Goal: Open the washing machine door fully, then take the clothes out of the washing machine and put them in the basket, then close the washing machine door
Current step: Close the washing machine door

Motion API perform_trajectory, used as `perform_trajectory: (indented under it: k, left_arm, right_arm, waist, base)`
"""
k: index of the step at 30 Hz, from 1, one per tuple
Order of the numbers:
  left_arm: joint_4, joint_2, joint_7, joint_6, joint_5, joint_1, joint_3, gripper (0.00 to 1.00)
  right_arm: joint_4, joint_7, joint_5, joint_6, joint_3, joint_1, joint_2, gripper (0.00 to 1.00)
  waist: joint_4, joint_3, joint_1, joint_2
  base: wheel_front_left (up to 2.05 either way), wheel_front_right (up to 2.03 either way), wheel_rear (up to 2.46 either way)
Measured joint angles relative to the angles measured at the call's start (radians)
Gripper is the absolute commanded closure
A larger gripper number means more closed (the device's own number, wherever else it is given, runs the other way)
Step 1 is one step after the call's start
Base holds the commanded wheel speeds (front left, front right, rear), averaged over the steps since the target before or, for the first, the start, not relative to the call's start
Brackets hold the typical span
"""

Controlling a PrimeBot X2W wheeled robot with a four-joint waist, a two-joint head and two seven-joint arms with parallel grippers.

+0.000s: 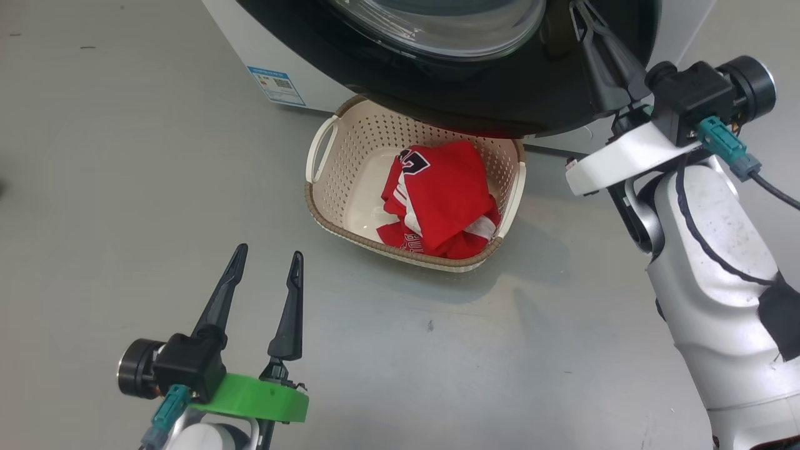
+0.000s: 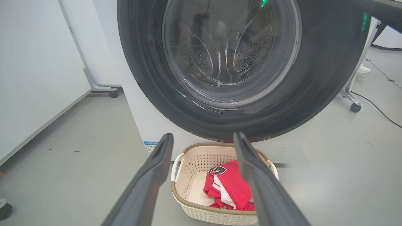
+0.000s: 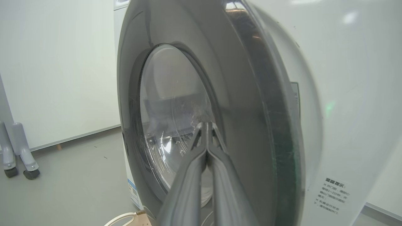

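The washing machine door (image 1: 475, 100) looks almost shut. The right gripper (image 1: 581, 15), fingers pressed together, seems to touch its black rim near 3 o'clock, so it is nearer. The left gripper (image 1: 269, 255), fingers apart, hangs at 7 o'clock. The clothes (image 1: 447, 194) lie in the basket (image 1: 325, 212). The blue label (image 1: 276, 85) is too small to read.

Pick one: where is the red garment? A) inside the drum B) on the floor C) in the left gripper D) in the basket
D: the clothes lie bunched inside the basket, and the left gripper is open and empty.
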Motion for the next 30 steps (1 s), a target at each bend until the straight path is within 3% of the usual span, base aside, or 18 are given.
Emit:
perform_trajectory:
  k: [30]
  left_arm:
    - [0.048,-0.010,-0.016,-0.008,-0.007,-0.071,-0.040,0.00]
  right_arm:
    - [0.190,-0.011,0.013,0.007,-0.085,-0.257,-0.045,1.00]
  waist:
    - [0.034,0.065,0.0000,0.0000]
  base:
    - [0.00,0.00,0.00]
